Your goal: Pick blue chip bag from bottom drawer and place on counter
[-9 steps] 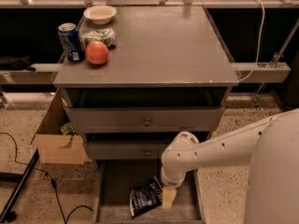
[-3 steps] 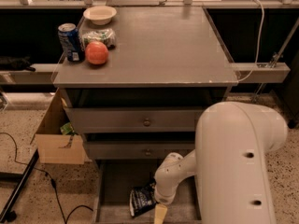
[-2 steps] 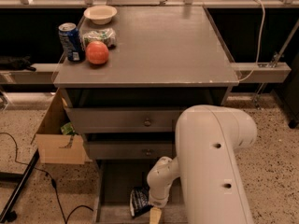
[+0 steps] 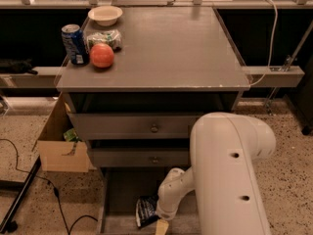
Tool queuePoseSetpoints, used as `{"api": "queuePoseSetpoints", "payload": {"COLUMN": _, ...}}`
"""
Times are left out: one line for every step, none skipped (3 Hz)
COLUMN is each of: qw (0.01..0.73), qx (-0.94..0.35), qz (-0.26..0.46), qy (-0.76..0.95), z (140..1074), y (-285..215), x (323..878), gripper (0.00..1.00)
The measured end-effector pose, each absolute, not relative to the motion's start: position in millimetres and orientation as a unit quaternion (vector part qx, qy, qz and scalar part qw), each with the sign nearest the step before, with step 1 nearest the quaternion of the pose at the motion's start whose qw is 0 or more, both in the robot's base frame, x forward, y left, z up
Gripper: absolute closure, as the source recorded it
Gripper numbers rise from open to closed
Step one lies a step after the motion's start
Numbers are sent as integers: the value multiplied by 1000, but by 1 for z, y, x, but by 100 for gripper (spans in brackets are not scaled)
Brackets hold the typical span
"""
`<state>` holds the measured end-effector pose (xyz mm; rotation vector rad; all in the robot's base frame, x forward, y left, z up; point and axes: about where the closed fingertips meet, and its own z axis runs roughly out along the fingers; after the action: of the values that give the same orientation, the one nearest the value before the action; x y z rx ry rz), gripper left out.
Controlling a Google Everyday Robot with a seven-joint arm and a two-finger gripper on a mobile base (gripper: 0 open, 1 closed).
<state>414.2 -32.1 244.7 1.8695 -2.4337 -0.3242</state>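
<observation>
The white robot arm fills the lower right, bending down in front of the cabinet. The grey worktop is bare over most of its surface. Below two shut drawers, the bottom drawer stands open. A cardboard box sits on the floor to the left. On the worktop's far left corner are a pale bowl, a blue soda can, a red fruit and a greenish-white packet behind it. The blue chip bag lies on the drawer floor. The pincer is low in the drawer just right of the bag; it is open and grips nothing.
</observation>
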Motion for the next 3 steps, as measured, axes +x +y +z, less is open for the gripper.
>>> {"api": "queuePoseSetpoints", "payload": {"qw": -11, "qx": 590, "qz": -115, "qy": -799, "z": 247, "y": -32, "x": 424, "gripper": 0}}
{"api": "queuePoseSetpoints", "payload": {"qw": -58, "qx": 575, "qz": -110, "qy": -809, "z": 259, "y": -39, "x": 440, "gripper": 0}}
{"api": "queuePoseSetpoints", "payload": {"qw": -63, "qx": 573, "qz": -107, "qy": -810, "z": 259, "y": -39, "x": 441, "gripper": 0}}
